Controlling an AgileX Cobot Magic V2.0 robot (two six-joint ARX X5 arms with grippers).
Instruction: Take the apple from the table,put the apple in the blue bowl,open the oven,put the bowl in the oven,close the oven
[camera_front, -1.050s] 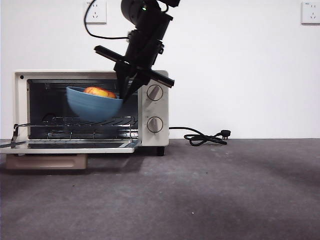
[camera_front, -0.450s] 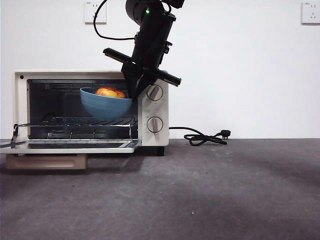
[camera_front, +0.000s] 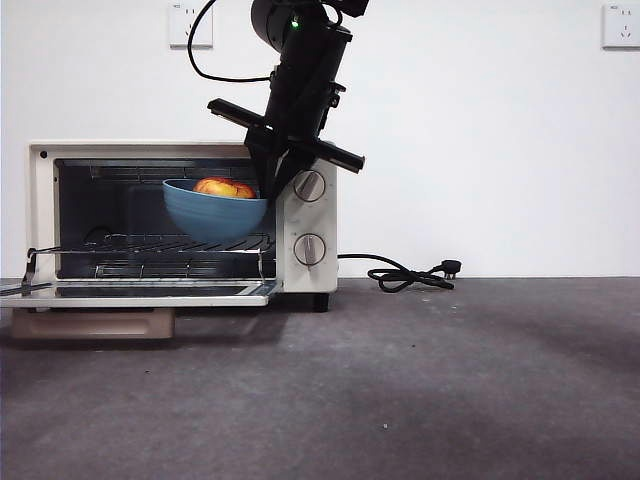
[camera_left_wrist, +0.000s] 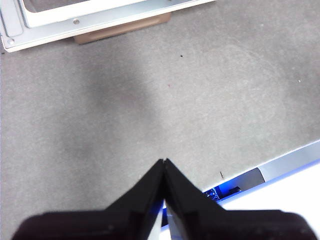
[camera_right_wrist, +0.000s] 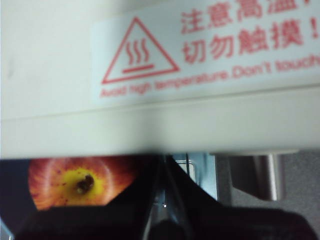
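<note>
While the oven door lies flat: the scene reads as below.
Right end effector (camera_front: 268, 190): comes down from 12 o'clock in the front view, jaws pinched on the blue bowl's rim at its 3 o'clock side.
Blue bowl (camera_front: 212, 214): held in the air in the oven's open mouth, above the wire rack (camera_front: 170, 243), not touching it.
Apple (camera_front: 223, 187): sits inside the blue bowl, its top showing over the rim; the right wrist view shows it close under the oven's top edge.
Oven (camera_front: 308, 215): door (camera_front: 135, 292) folded down at 6 o'clock, 2 knobs at 3 o'clock of the cavity.
Left end effector (camera_left_wrist: 164, 162): jaws pressed together, holding nothing, above the bare worktop (camera_left_wrist: 200, 100) near the door's edge.
Cord (camera_front: 405, 274): coiled on the worktop at 3 o'clock of the oven.
</note>
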